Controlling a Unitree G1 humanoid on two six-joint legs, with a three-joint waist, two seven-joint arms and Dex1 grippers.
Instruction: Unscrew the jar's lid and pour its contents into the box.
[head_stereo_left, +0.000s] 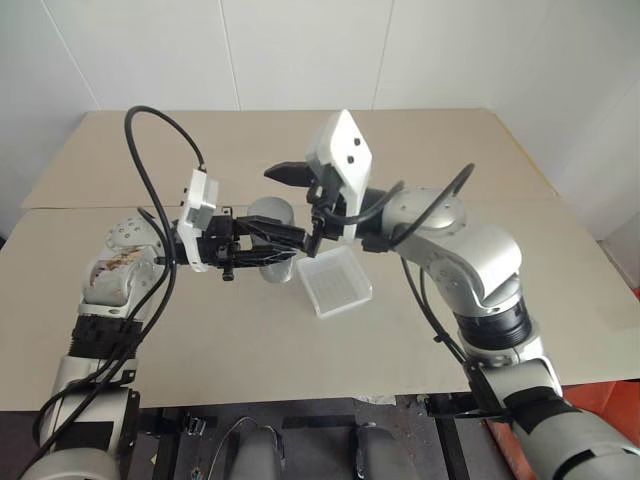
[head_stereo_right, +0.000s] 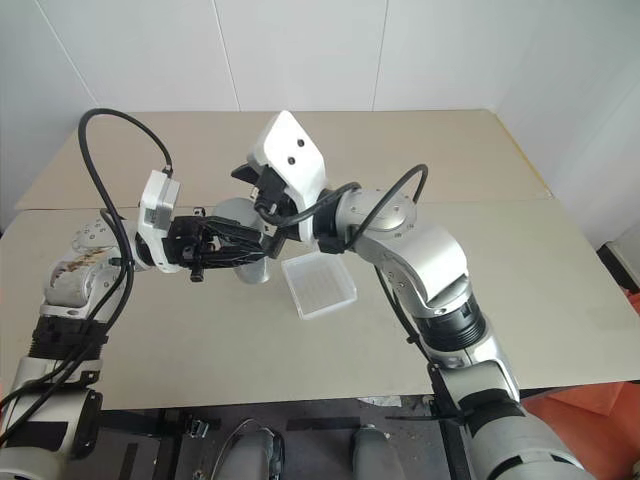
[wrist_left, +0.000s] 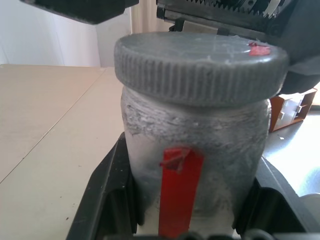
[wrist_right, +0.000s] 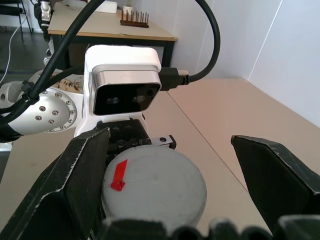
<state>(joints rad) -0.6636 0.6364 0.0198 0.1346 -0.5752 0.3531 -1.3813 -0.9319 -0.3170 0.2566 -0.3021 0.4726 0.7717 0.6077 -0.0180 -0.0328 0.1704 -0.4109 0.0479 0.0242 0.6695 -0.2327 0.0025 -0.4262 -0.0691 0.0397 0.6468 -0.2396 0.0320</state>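
Left gripper (head_stereo_left: 262, 247) clamped shut around jar (wrist_left: 192, 155), held level above table (head_stereo_left: 500, 300), lid (wrist_right: 154, 187) on. Right gripper (wrist_right: 170, 185) spread wide, fingers (wrist_right: 75, 175) straddling lid without touching. Box (head_stereo_left: 335, 282) flat on table, at four o'clock of jar, just beside it.

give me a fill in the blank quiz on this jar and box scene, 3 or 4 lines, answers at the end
1. The left gripper is shut on the ____, held above the table.
2. The lid is still ____ the jar.
3. The right gripper has its jaws ____, one on each side of the lid.
4. The box lies on the table to the robot's ____ of the jar.

Missing words: jar; on; open; right
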